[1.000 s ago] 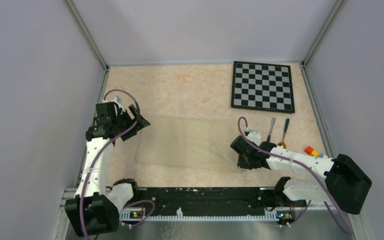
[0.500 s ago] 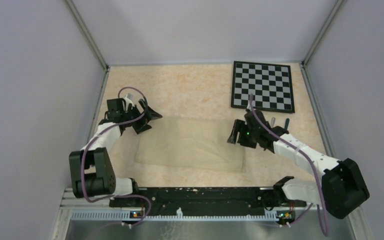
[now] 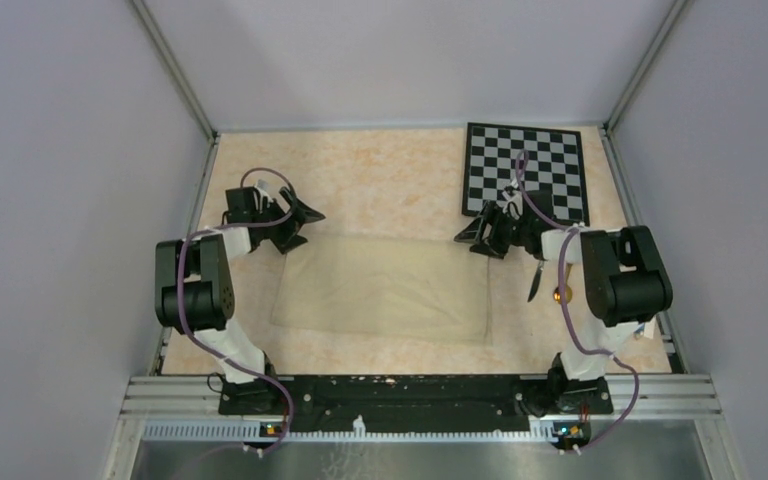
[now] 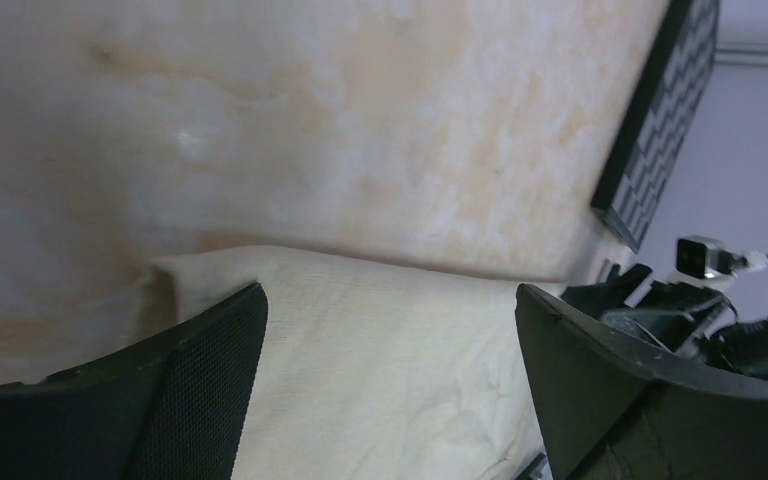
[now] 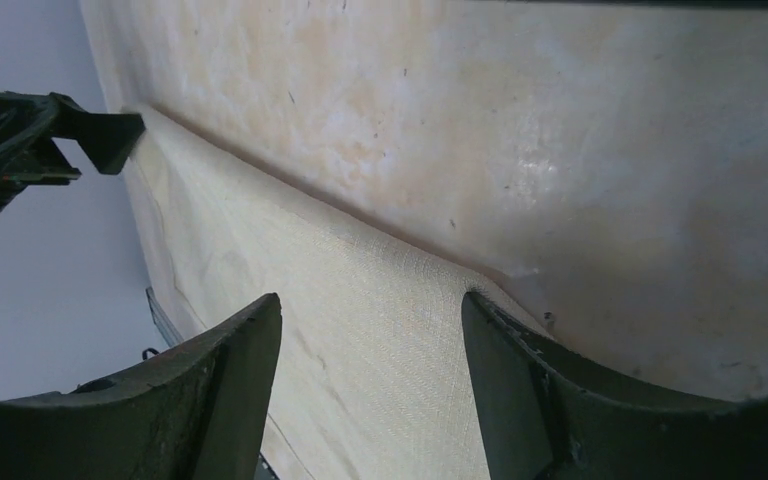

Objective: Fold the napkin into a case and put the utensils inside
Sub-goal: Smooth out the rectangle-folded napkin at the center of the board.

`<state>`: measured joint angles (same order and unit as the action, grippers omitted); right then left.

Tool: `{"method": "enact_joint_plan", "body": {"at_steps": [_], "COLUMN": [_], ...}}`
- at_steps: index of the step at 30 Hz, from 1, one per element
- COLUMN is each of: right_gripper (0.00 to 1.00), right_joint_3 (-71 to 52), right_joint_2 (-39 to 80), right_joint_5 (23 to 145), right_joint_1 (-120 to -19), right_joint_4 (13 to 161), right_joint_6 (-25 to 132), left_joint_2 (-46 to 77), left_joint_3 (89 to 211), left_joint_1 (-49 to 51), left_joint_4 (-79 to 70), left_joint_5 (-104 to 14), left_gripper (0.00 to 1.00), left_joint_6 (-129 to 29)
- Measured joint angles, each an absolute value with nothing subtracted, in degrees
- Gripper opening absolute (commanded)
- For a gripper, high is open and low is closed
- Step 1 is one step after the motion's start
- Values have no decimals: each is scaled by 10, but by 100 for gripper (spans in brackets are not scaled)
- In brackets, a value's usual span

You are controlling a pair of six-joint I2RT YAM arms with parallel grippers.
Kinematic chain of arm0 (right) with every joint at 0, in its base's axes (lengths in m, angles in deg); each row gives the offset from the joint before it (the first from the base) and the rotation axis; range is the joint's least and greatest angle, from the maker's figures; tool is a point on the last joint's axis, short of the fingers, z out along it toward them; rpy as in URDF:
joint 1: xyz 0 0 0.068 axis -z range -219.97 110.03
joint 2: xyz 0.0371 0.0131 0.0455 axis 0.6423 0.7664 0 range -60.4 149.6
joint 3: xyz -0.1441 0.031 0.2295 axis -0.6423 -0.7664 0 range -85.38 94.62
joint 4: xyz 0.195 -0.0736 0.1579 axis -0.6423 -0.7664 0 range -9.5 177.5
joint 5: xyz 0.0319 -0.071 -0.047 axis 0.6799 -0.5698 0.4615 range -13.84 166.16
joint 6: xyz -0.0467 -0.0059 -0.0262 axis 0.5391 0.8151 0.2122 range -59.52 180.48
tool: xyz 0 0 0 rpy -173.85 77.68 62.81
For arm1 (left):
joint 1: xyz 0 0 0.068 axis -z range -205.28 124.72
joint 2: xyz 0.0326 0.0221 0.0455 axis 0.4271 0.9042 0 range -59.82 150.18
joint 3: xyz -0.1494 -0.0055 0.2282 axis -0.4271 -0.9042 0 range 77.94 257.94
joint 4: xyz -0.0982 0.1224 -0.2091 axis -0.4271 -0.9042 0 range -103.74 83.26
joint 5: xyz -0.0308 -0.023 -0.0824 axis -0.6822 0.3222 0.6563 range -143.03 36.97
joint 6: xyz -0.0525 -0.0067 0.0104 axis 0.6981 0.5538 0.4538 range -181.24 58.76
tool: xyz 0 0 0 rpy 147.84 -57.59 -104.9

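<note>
The beige napkin (image 3: 380, 290) lies flat as a wide rectangle in the middle of the table. My left gripper (image 3: 305, 222) hovers open at its far left corner; in the left wrist view the cloth (image 4: 390, 360) spreads between the wide-apart fingers (image 4: 200, 380), with nothing gripped. At the far right corner my right gripper (image 3: 470, 236) is open too, and cloth (image 5: 360, 330) shows between its fingers (image 5: 230, 390). The silver knife (image 3: 535, 281) and the gold-bowled spoon (image 3: 558, 293) lie right of the napkin, partly hidden by the right arm.
A black-and-white checkered board (image 3: 525, 170) lies at the far right, just behind my right gripper; its edge (image 4: 660, 120) shows in the left wrist view. Metal frame posts and grey walls bound the table on three sides.
My right gripper has opened and swung from the napkin's near right corner to its far right corner. The left gripper has shifted slightly farther back and opened wider. The napkin has stayed flat.
</note>
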<state>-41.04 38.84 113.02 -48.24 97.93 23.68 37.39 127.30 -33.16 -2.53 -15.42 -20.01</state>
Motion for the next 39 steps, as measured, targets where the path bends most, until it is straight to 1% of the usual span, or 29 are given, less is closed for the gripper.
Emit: {"method": "enact_joint_plan", "body": {"at_steps": [3,6,11,13,16,19,22,25,26,29,31,34,39], "right_gripper": [65,66,67,67,67,67,67,67,67,67,67,67,68], "right_joint_3": [-410,-406,-375,-358,-334,-327,-330,-359,-370,-400,-400,-398,-387], "right_joint_2": [394,392,361,342,333,342,368,392,397,406,402,391,321], "right_joint_5": [1134,1124,1048,1030,1043,1075,1094,1117,1121,1139,1135,1120,1046], "right_joint_1": [-465,-462,-489,-515,-549,-562,-547,-510,-497,-457,-452,-457,-503], "right_joint_4": [988,979,893,864,874,907,937,980,989,994,991,968,860], "right_joint_6": [248,267,309,316,308,288,268,252,249,245,256,275,316], "left_joint_2": [408,408,361,337,318,331,369,414,420,420,417,400,344], "left_joint_3": [1280,1289,1295,1300,1317,1327,1328,1328,1333,1337,1337,1338,1338], "left_joint_1": [-335,-334,-328,-328,-329,-329,-329,-329,-330,-331,-329,-326,-327], "left_joint_4": [-23,-28,-99,-121,-128,-114,-100,-97,-93,-94,-97,-118,-176], "left_joint_5": [-171,-182,-239,-244,-234,-221,-219,-227,-218,-241,-251,-289,-340], "left_gripper": [98,99,99,99,99,99,99,99,99,99,99,99,99], "left_joint_6": [-198,-203,-244,-256,-261,-256,-251,-245,-240,-238,-239,-247,-278]}}
